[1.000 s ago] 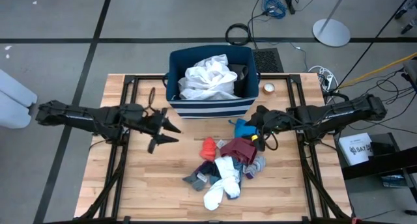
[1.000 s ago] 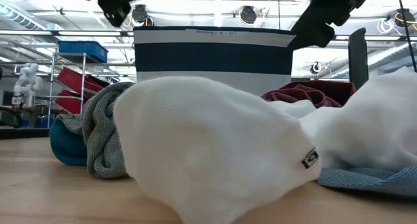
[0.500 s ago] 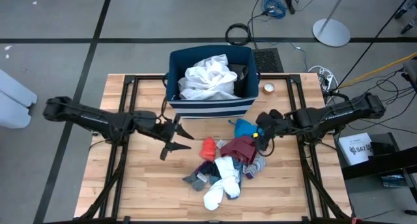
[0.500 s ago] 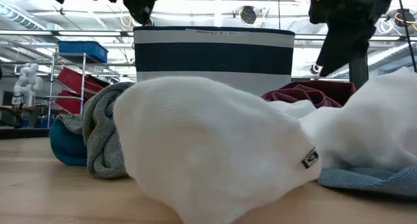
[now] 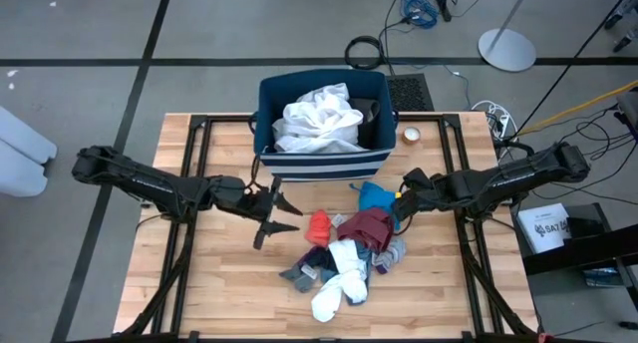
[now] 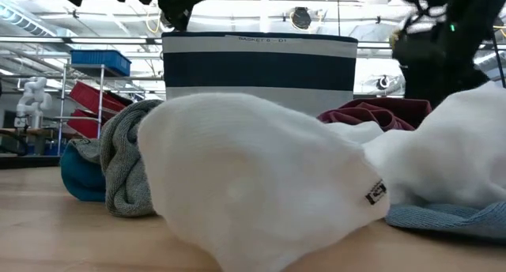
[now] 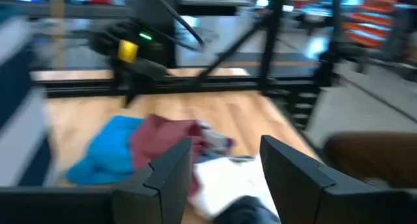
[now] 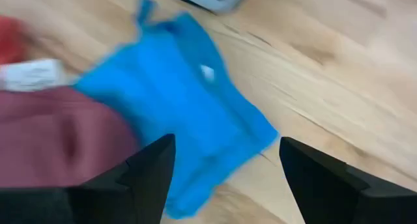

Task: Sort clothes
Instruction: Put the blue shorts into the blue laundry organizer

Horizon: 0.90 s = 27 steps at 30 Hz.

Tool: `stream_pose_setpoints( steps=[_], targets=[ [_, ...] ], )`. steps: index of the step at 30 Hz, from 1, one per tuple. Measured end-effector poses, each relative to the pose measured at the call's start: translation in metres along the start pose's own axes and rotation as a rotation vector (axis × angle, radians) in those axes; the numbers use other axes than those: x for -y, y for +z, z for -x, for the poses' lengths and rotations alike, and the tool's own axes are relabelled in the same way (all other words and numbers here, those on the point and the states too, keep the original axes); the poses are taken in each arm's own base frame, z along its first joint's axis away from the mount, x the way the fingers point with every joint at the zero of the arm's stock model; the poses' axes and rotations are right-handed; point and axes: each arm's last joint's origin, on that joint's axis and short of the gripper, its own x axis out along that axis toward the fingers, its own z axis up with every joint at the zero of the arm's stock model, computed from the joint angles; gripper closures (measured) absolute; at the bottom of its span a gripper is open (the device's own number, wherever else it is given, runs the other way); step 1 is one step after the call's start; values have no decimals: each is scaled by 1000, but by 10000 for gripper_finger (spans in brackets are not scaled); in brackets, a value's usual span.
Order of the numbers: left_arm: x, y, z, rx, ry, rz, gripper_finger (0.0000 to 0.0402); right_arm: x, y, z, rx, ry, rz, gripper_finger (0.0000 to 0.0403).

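A pile of clothes lies on the wooden table: a bright blue piece [image 5: 374, 195], a maroon piece [image 5: 365, 227], a red-orange piece [image 5: 319, 225], white socks [image 5: 339, 281] and grey socks [image 5: 299, 275]. My left gripper [image 5: 279, 223] hovers open just left of the pile, pointing level at it. My right gripper [image 5: 399, 207] hangs open above the blue piece's right edge [image 8: 195, 107], slanting down. The navy striped bin [image 5: 321, 162] at the far side holds a white garment [image 5: 319, 119] and a dark piece [image 5: 367, 112].
A small roll of tape [image 5: 410, 136] sits to the right of the bin. Black frame rails [image 5: 189, 183] run along the table's left and right sides. Bare wood lies left of the pile and along the near edge.
My left gripper has moved toward the table's right, up to the pile, sinking slightly. My right gripper has sunk, rolled and tipped downward over the blue piece. The clothes have not moved.
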Motion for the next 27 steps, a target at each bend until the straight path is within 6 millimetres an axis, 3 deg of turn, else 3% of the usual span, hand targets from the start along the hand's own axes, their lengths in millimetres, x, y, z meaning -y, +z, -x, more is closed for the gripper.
stream_pose_setpoints(
  steps=[7,12,27],
  targets=[
    [-1,2,0,28,208,-2,212,7,-15,-27,19,38,-72,140],
    [-1,2,0,28,211,6,212,3,-16,-32,50,108,-67,140],
    [-1,2,0,29,211,24,212,0,-19,-43,62,106,-71,140]
  ],
)
